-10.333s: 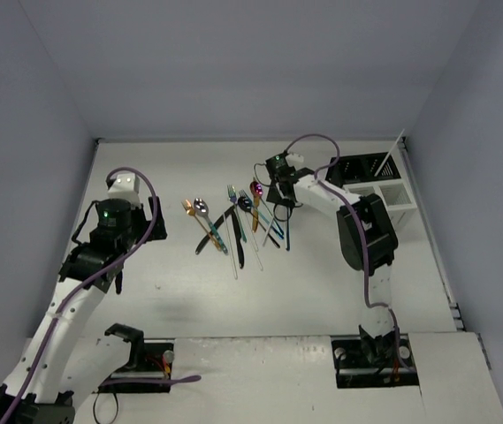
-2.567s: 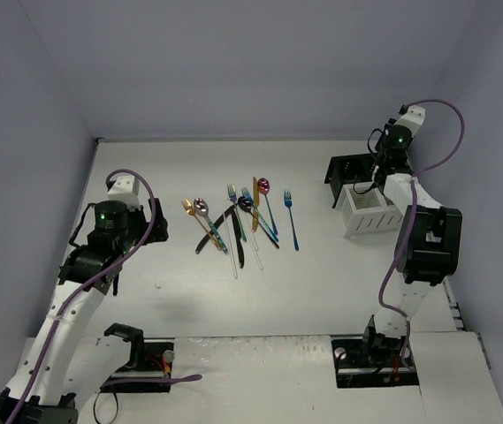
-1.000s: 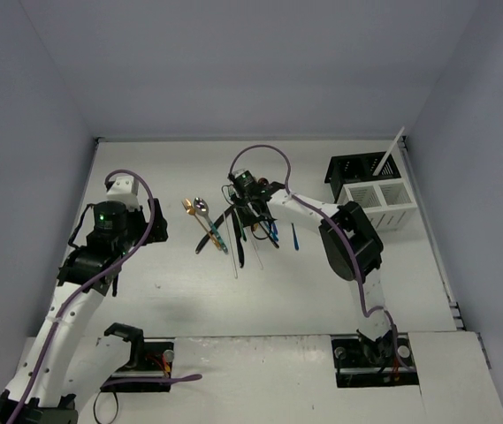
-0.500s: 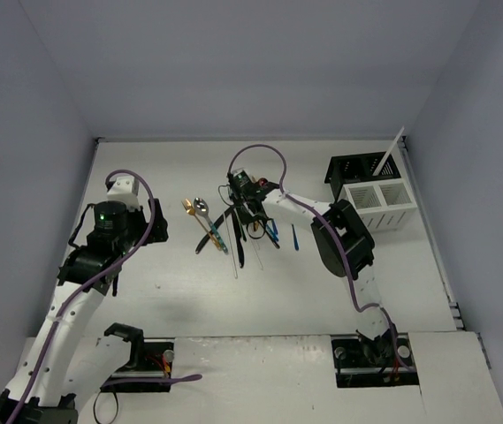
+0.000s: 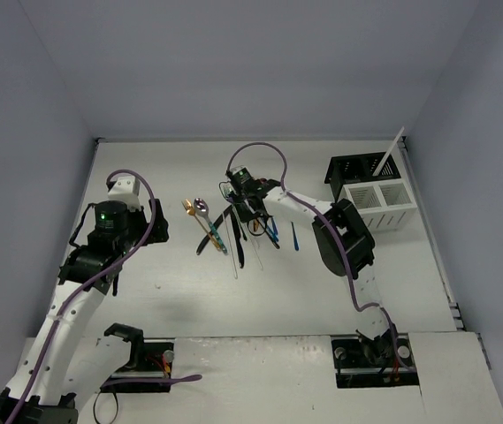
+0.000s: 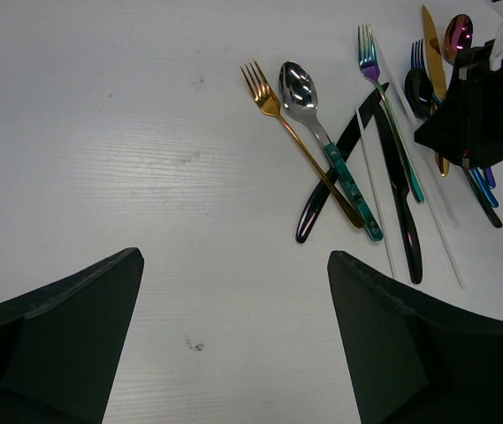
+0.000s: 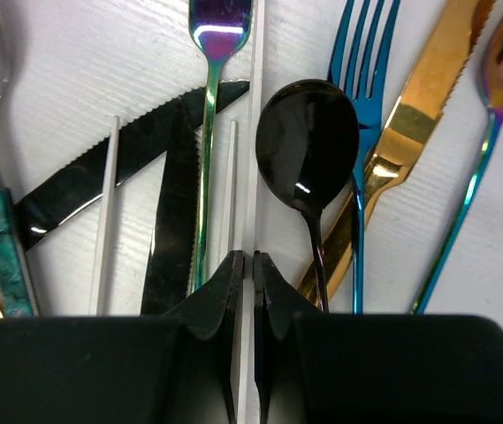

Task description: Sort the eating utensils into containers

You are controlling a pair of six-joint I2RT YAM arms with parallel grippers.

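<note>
The utensils (image 5: 233, 225) lie in a loose pile mid-table. My right gripper (image 7: 253, 258) is down in the pile, shut on a thin white stick (image 7: 255, 132). Beside the stick lie a black spoon (image 7: 308, 141), a blue fork (image 7: 362, 79), a gold knife (image 7: 419, 115), an iridescent fork (image 7: 216, 35) and a black knife (image 7: 136, 163). My left gripper (image 6: 233, 256) is open and empty over bare table, left of a gold fork (image 6: 300, 146) and a teal-handled silver spoon (image 6: 322, 132). The black caddy (image 5: 357, 168) and white caddy (image 5: 379, 205) stand at the far right.
A white stick (image 5: 391, 150) stands tilted in the black caddy. Two more loose white sticks (image 6: 373, 194) lie among the utensils. The right arm (image 5: 344, 234) reaches across from the right, in front of the caddies. Grey walls close in the table's back and sides.
</note>
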